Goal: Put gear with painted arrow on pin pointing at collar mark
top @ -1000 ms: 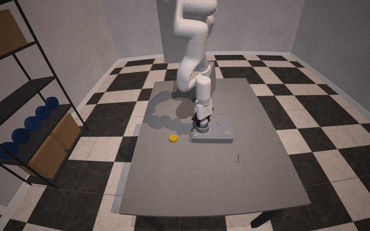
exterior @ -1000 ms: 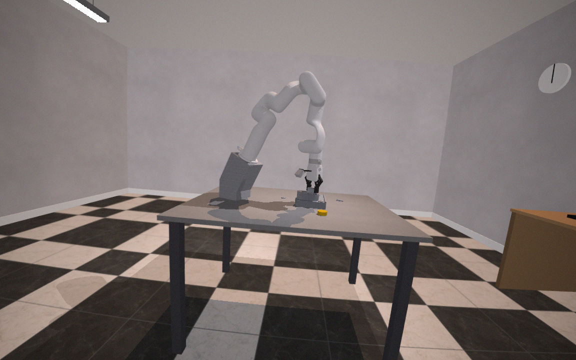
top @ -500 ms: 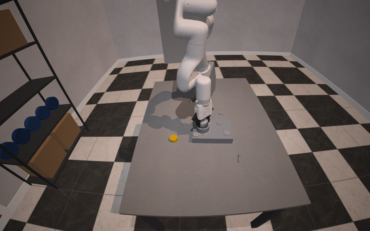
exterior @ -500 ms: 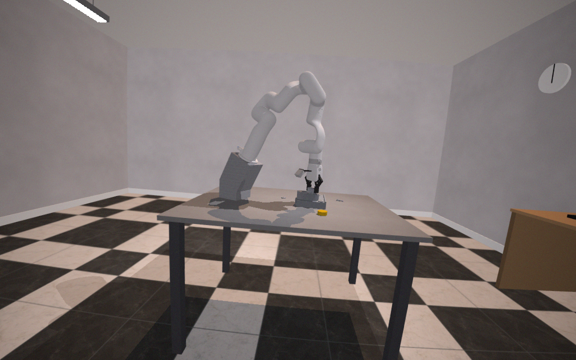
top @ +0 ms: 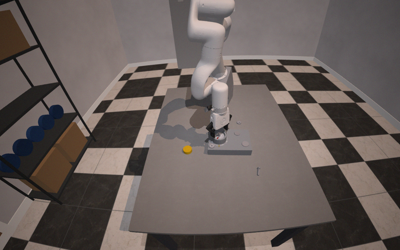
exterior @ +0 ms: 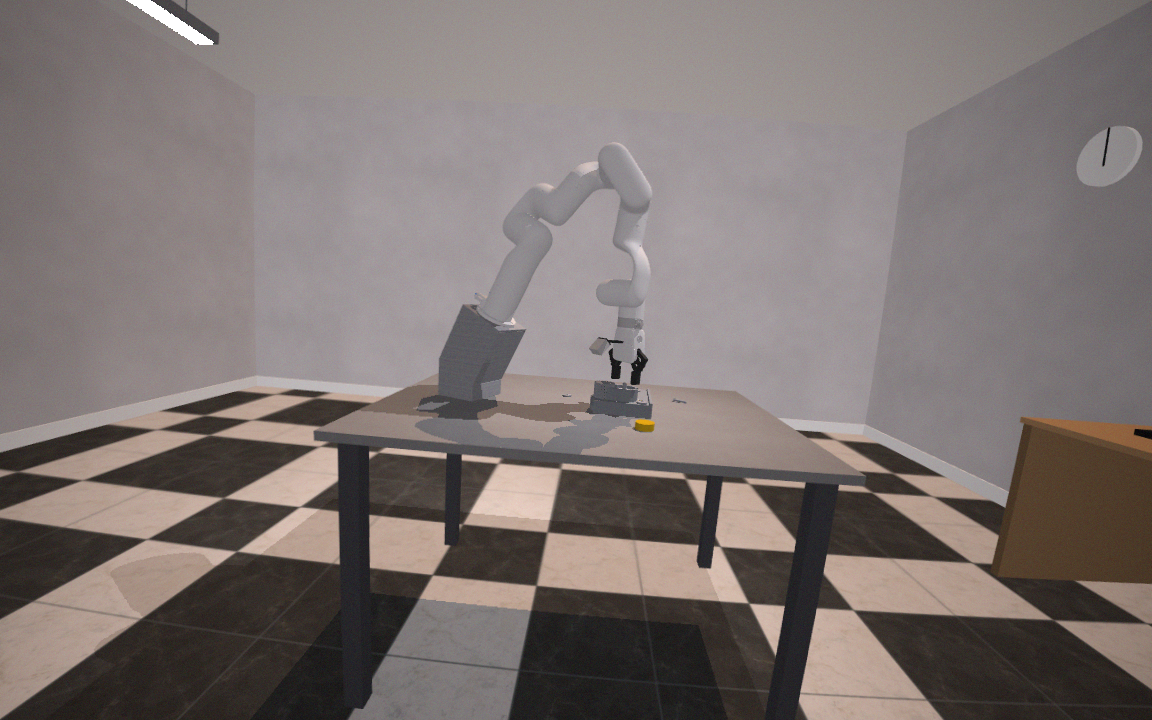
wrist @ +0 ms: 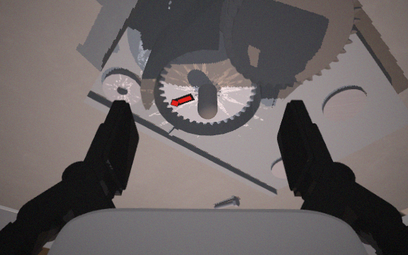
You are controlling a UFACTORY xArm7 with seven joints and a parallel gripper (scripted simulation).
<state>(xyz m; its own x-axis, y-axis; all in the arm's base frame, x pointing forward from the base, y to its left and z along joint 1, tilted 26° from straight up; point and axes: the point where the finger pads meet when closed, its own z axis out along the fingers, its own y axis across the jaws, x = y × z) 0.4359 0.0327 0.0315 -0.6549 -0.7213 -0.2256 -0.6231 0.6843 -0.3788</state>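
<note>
The gripper [top: 219, 130] [exterior: 625, 379] [wrist: 207, 118] is being held wide open above the gear [wrist: 225, 103], nothing being gripped between its fingers.

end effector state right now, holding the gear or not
End effector: open, holding nothing; the gear with the red arrow sits within the collar, clear of both fingers.

Pale gray walls, black-and-cream checkered floor [top: 363, 125] [exterior: 490, 555]. Dark shelf rack [top: 49, 63] past my table's left edge in the top view; ceiling light [exterior: 170, 19], wall clock [exterior: 1109, 156].
</note>
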